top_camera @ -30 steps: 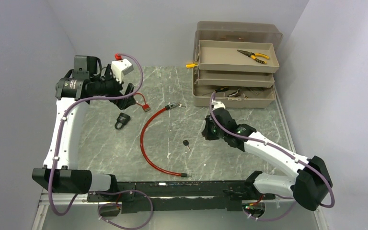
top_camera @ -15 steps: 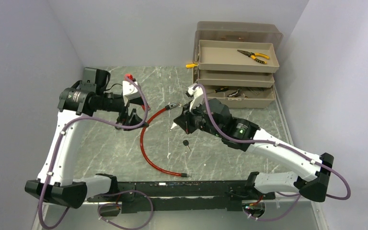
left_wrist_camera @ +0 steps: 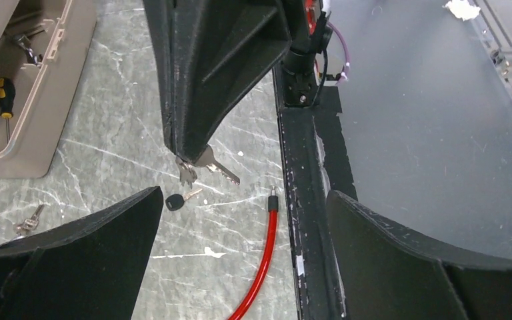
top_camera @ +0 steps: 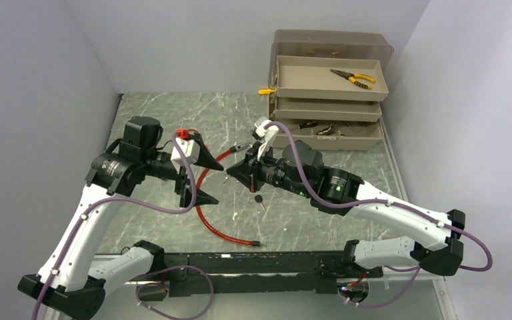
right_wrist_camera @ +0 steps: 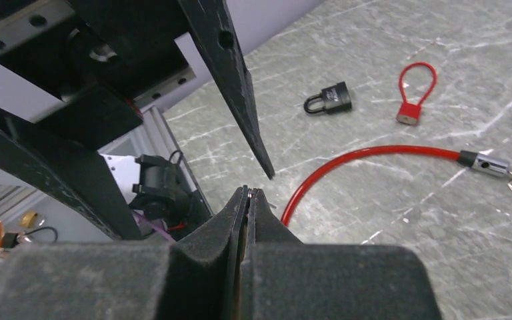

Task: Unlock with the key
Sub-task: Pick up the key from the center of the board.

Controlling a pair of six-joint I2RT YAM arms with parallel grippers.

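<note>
Grey marbled tabletop (top_camera: 160, 113), pale walls on three sides. At the bottom of the top view, the black rail (top_camera: 240, 263) carries both arm bases. Just above it lies the red cable lock (right_wrist_camera: 400, 149), curving from lower centre up toward mid-frame. Its metal head, with keys hanging from it, is half hidden behind the arms there.

The black-headed key (top_camera: 259, 199) lies flat on the table at centre frame, right of the cable and touching nothing. Your left gripper (top_camera: 219, 185) sits left of centre with its fingers spread wide and nothing between them. Your right gripper (right_wrist_camera: 249, 195) points at it from the right, fingers pressed together.

In the left wrist view a silver key (left_wrist_camera: 210, 167) shows at that closed tip. You cannot tell whether it is pinched there or lies behind.

The left arm hides the black padlock (right_wrist_camera: 329, 100) from above. The right wrist view shows it at upper centre, beside a small red loop lock (right_wrist_camera: 407, 118). At upper right stands the tiered toolbox (top_camera: 327, 141), with yellow-handled pliers (top_camera: 353, 78) in its top tray.
</note>
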